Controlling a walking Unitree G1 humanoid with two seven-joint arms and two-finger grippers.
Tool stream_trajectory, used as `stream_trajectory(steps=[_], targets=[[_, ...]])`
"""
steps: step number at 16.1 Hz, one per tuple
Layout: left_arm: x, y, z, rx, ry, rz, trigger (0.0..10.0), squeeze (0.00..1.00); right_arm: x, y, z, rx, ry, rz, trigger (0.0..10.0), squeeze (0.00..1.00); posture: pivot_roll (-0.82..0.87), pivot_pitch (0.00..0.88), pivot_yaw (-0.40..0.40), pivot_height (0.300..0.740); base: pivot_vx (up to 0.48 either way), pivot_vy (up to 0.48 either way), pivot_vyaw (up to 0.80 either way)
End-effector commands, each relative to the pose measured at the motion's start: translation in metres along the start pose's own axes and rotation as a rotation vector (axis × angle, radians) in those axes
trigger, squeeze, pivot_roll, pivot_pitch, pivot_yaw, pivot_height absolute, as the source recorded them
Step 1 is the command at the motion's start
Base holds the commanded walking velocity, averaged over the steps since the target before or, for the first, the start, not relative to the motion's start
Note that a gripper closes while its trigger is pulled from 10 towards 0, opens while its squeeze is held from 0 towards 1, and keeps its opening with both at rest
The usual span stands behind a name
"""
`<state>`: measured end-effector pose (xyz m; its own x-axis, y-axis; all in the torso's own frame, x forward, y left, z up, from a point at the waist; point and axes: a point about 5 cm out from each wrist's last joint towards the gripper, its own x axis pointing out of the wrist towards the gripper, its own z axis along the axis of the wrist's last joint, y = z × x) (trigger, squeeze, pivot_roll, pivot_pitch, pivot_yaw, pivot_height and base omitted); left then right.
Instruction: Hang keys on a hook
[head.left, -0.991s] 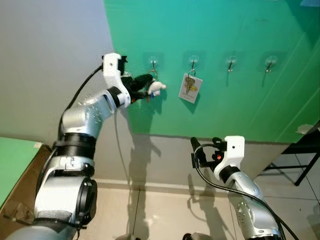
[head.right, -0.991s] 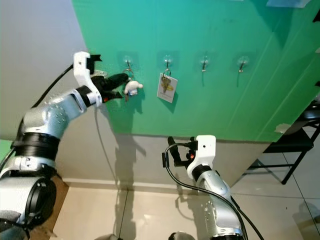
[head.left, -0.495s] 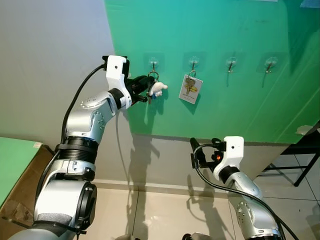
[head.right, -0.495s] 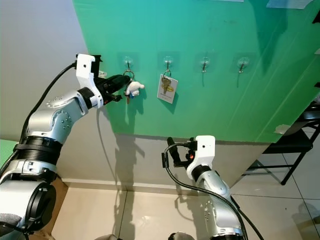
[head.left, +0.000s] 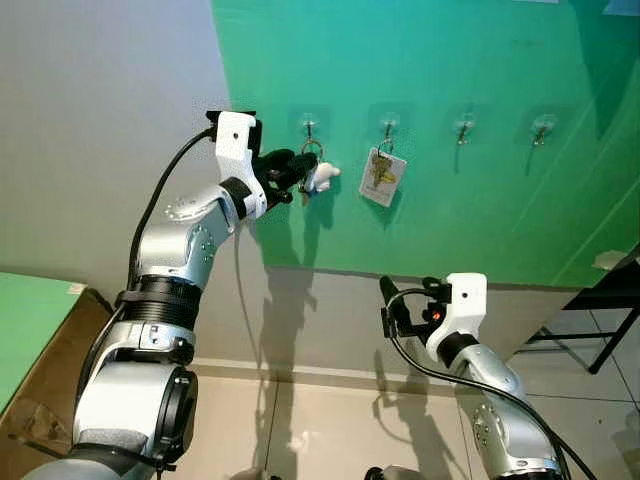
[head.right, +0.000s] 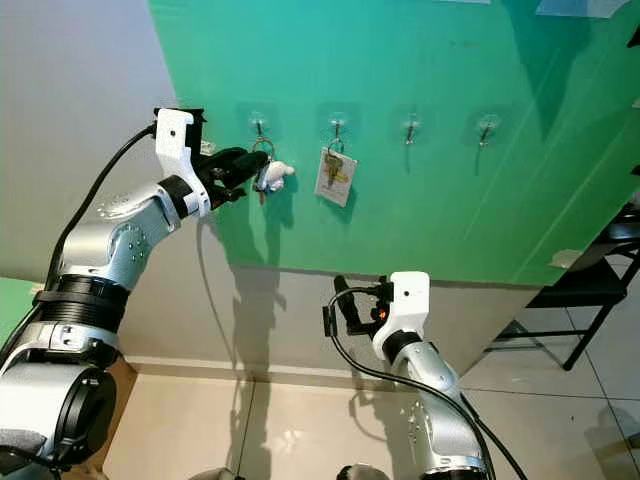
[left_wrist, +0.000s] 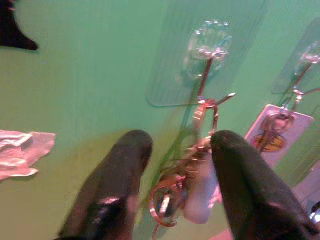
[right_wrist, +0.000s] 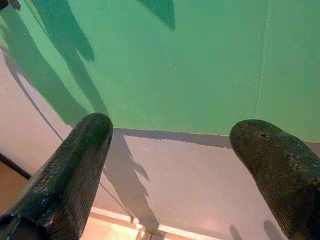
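Keys (left_wrist: 187, 192) hung loose between the left gripper's open fingers, their ring at the hook (left_wrist: 207, 75) on the green wall's leftmost mount.

No writing can be read anywhere. The white tag (head.left: 381, 177) hanging on the second hook from the left carries a yellow mark, perhaps a logo, but it is too small and blurred to make out.

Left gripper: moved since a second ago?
Yes. The left gripper has turned a little, staying at the leftmost hook.
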<state>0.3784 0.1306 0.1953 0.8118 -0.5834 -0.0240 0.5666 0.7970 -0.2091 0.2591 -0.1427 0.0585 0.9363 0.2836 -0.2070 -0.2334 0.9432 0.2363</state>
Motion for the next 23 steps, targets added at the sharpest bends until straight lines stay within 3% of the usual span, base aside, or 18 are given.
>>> stream_trajectory(steps=[1, 6, 7, 8, 11, 12, 13, 14, 15, 18, 19, 21, 23], targets=[[-0.003, 0.005, 0.003, 0.001, -0.021, 0.029, 10.0, 1.00, -0.001, -0.001, 0.001, 0.003, 0.003, 0.002, 10.0, 0.00, -0.08, 0.000, 0.001, 0.740, 0.000, 0.000, 0.00], [-0.012, 0.004, -0.005, 0.037, 0.015, 0.023, 10.0, 1.00, -0.002, -0.002, -0.001, 0.001, 0.011, 0.002, 10.0, 0.00, -0.07, 0.000, -0.002, 0.740, 0.000, 0.000, 0.00], [-0.016, 0.006, -0.007, 0.069, 0.028, 0.038, 10.0, 0.95, -0.002, -0.002, -0.001, 0.000, 0.012, 0.002, 10.0, 0.00, -0.07, 0.000, 0.001, 0.740, 0.000, 0.000, 0.00], [-0.019, 0.007, -0.007, 0.093, 0.028, 0.053, 10.0, 0.00, -0.003, -0.002, -0.001, 0.000, 0.012, 0.001, 10.0, 0.00, -0.07, 0.000, 0.003, 0.740, 0.000, 0.000, 0.00], [-0.042, 0.008, -0.019, 0.292, -0.003, 0.179, 10.0, 0.00, -0.006, -0.008, 0.003, -0.010, -0.024, -0.035, 10.0, 0.00, -0.06, 0.000, 0.007, 0.740, 0.000, 0.000, 0.00], [-0.047, 0.006, -0.027, 0.262, -0.009, 0.194, 10.0, 0.00, -0.007, -0.011, 0.006, -0.013, -0.047, -0.055, 10.0, 0.00, -0.05, 0.000, 0.008, 0.740, 0.000, 0.000, 0.00], [-0.059, -0.002, -0.060, 0.246, 0.023, 0.218, 10.0, 0.00, -0.011, -0.016, 0.011, -0.036, -0.093, -0.099, 10.0, 0.00, -0.05, 0.000, 0.007, 0.740, 0.000, 0.000, 0.00], [-0.063, -0.005, -0.072, 0.250, 0.038, 0.216, 10.0, 0.00, -0.013, -0.016, 0.011, -0.043, -0.101, -0.108, 10.0, 0.00, -0.05, 0.000, 0.007, 0.740, 0.000, 0.000, 0.00], [-0.069, -0.009, -0.096, 0.186, 0.058, 0.225, 10.0, 0.00, -0.016, -0.018, 0.009, -0.051, -0.110, -0.129, 10.0, 0.00, -0.06, 0.000, 0.008, 0.740, 0.000, 0.000, 0.00], [-0.093, -0.026, -0.163, 0.317, 0.184, 0.212, 10.0, 0.00, -0.027, -0.022, -0.004, -0.052, -0.087, -0.185, 10.0, 0.00, -0.08, 0.000, -0.001, 0.740, 0.000, 0.000, 0.00], [-0.117, -0.040, -0.190, 0.304, 0.220, 0.197, 10.0, 0.00, -0.034, -0.022, -0.012, -0.040, -0.067, -0.197, 10.0, 0.00, -0.10, 0.000, -0.003, 0.740, 0.000, 0.000, 0.00], [-0.118, -0.041, -0.188, 0.271, 0.219, 0.249, 10.0, 0.00, -0.036, -0.027, -0.019, -0.037, -0.046, -0.210, 10.0, 0.00, -0.10, 0.000, 0.000, 0.740, 0.000, 0.000, 0.00], [-0.099, -0.035, -0.172, 0.247, 0.143, 0.246, 10.0, 0.00, -0.035, -0.033, -0.026, -0.054, -0.041, -0.226, 10.0, 0.00, -0.10, 0.000, 0.005, 0.740, 0.000, 0.000, 0.00]])
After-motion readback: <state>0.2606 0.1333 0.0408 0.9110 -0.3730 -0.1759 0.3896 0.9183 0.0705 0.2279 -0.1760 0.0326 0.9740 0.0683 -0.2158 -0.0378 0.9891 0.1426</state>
